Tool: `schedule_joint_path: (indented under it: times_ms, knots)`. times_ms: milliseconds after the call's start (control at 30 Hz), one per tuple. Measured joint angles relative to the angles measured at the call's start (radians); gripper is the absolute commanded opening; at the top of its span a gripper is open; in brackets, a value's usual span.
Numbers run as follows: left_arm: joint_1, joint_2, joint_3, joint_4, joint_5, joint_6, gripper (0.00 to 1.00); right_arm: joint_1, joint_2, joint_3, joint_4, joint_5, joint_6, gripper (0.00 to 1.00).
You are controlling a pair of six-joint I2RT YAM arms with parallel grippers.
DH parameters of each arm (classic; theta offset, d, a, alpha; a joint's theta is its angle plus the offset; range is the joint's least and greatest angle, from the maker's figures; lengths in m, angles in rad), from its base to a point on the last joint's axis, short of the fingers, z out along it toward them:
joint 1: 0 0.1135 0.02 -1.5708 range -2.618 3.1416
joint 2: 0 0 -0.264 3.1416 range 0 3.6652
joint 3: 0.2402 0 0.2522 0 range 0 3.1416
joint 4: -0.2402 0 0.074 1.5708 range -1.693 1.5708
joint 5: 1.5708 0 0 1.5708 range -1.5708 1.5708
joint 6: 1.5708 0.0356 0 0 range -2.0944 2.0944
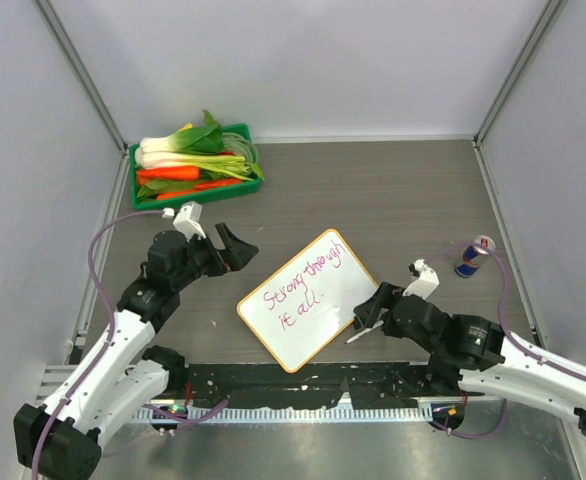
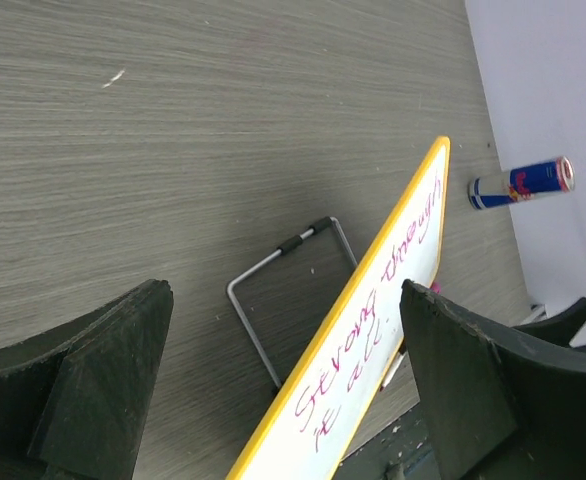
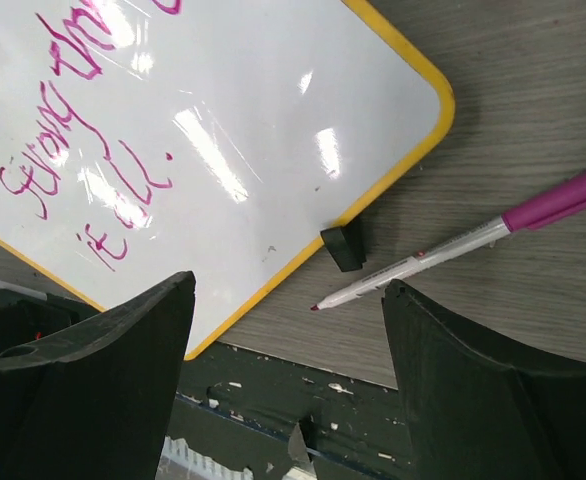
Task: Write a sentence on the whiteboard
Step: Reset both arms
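Near edge: black mat strip [image 1: 303, 380] with white flecks, just behind both pincers. Right gripper [image 3: 288, 330] has its jaws wide apart and holds nothing. The pink-capped marker [image 3: 453, 245] lies flat on the table just ahead of it, tip toward the board's black foot [image 3: 343, 245]. The whiteboard [image 1: 313, 300] sits between the two pincers, its near corner at the mat. Its far edge is propped up on a wire stand [image 2: 273, 270]. The sentence [image 1: 298, 290] fills two pink lines on it. Left gripper [image 1: 235, 245] hovers left of the board, jaws apart, empty. Table [image 1: 393, 200] is grey wood-grain. Can [image 1: 473, 257] is beyond the right gripper. Green tray [image 1: 243, 135] of vegetables [image 1: 188, 160] is far beyond the left one. Pale grey walls [image 1: 303, 60] enclose three sides.
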Motion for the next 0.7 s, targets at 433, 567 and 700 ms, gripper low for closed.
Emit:
schedule_joint_path:
  times_ms: [433, 567, 700]
  knots:
    - [0.002, 0.042, 0.096, -0.188, -0.145, -0.026, 1.00, 0.000, 0.226, 0.187, 0.154, 0.114, -0.294, 0.99]
    - [0.001, 0.019, 0.079, -0.187, -0.187, -0.026, 1.00, -0.021, 0.278, 0.228, 0.234, 0.133, -0.394, 0.99]
    - [0.002, -0.013, 0.043, -0.177, -0.264, -0.028, 1.00, -0.164, 0.344, 0.266, 0.344, 0.072, -0.500, 0.99]
